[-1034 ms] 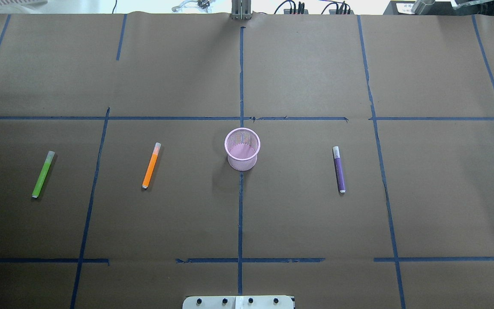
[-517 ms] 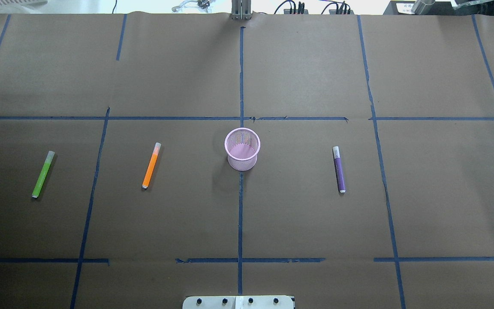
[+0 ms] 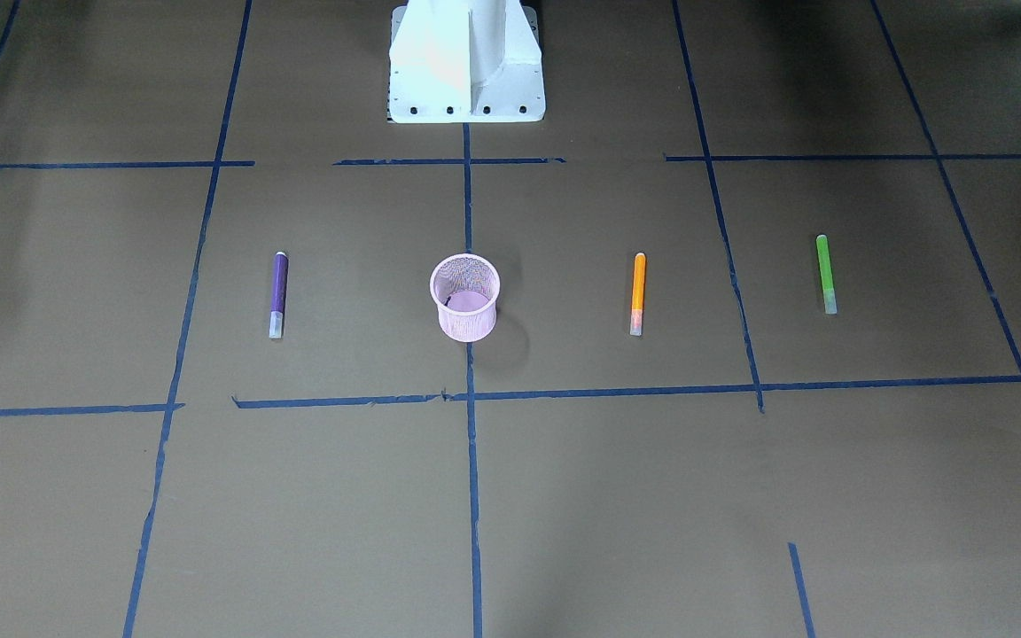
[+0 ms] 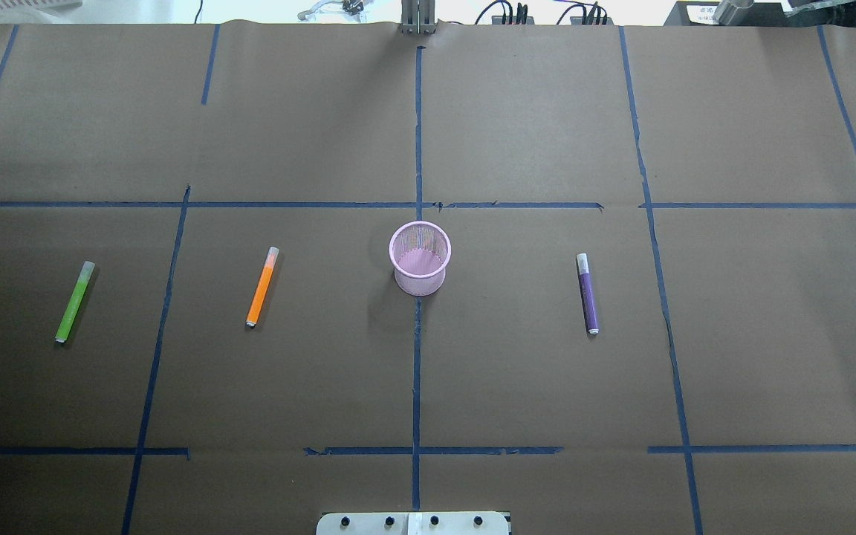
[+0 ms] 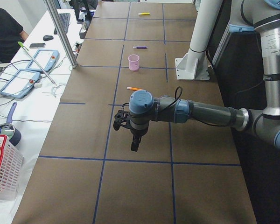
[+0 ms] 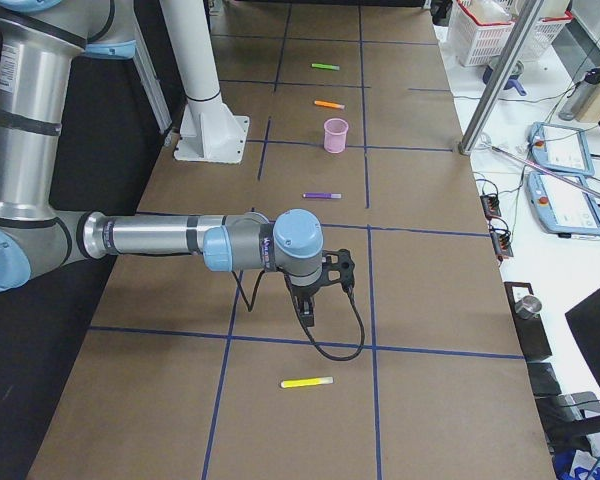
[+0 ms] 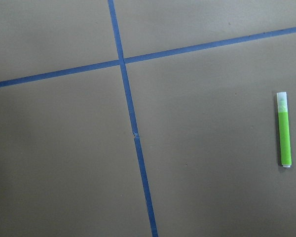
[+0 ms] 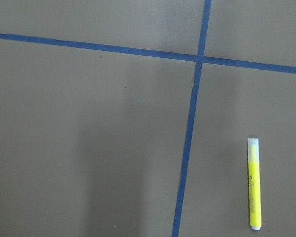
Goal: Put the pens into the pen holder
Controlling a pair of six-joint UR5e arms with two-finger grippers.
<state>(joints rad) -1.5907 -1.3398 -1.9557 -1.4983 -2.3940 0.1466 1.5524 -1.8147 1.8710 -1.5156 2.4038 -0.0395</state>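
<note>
Pens: four, all lying flat on the table (image 4: 532, 371), outside the cup (image 4: 419, 286).
Cup: one, pink wire mesh, upright on the middle one of the blue tape lines (image 4: 417, 371).
Purple pen (image 4: 587, 293): to the robot's right of the cup, well apart from it.
Orange pen (image 4: 261, 287): to the robot's left of the cup, well apart from it.
Green pen (image 4: 74, 301): farther left again, in the next taped square past the orange pen.
Yellow pen (image 6: 307, 382): near the table's right end, well apart from the other three.
Grippers: two, one per arm, both hanging above the table with fingers pointing down.
Left gripper (image 5: 135, 145): above the left part of the table; green pen at the right edge of its wrist view, apart from it; holding nothing, opening not to be told from the side view.
Right gripper (image 6: 308, 309): above the right part of the table; yellow pen near it, beyond a taped line toward the table's end, not touching; holding nothing, opening likewise not to be told.
</note>
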